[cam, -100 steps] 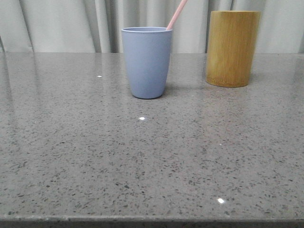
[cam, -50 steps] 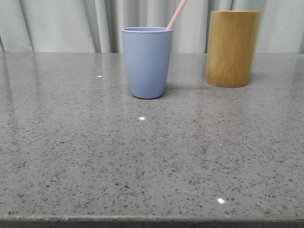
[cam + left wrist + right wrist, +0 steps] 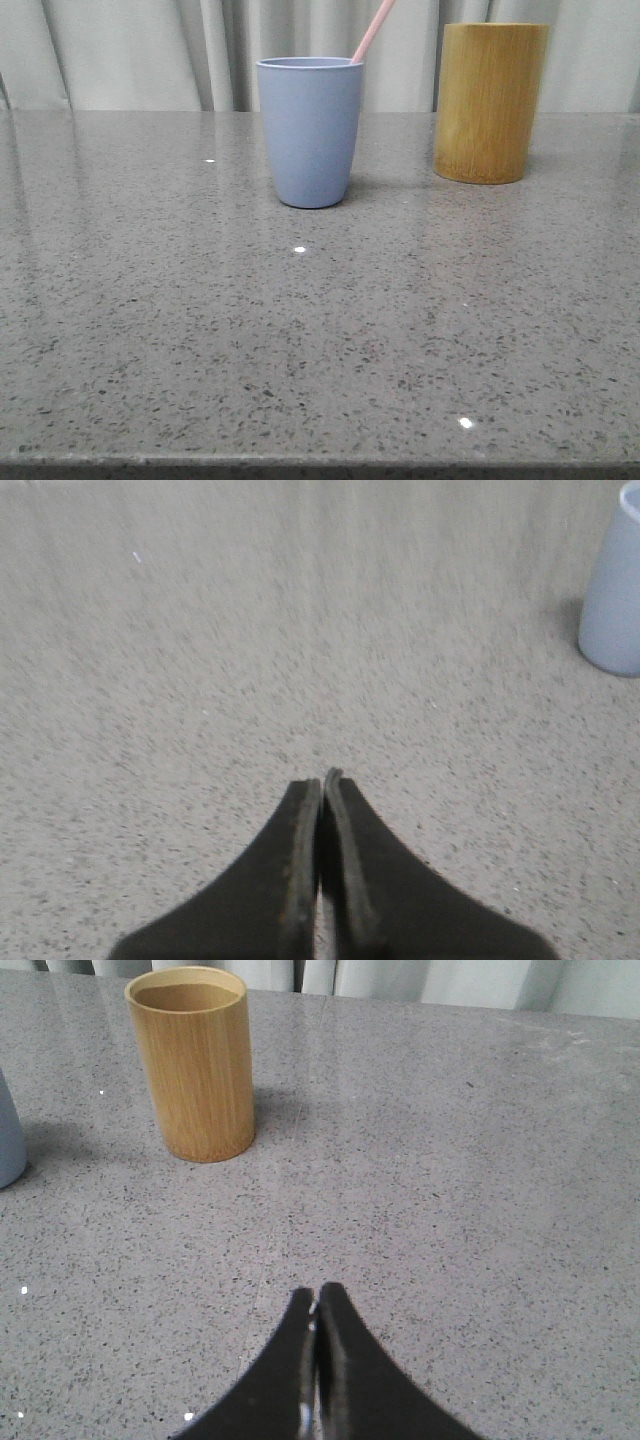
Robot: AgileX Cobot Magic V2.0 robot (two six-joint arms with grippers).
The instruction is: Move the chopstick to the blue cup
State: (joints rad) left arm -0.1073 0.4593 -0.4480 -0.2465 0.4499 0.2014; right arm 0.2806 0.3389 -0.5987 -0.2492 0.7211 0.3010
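Note:
The blue cup stands upright on the grey stone table, mid-back in the front view. A pale pink chopstick leans out of its rim toward the right; only the upper end shows. The cup's side also shows in the left wrist view and at the edge of the right wrist view. My left gripper is shut and empty above bare table, well away from the cup. My right gripper is shut and empty above bare table. Neither gripper shows in the front view.
A yellow-brown bamboo cylinder holder stands upright to the right of the blue cup, and from the right wrist view it looks empty. Pale curtains hang behind the table. The table's front edge runs along the bottom of the front view.

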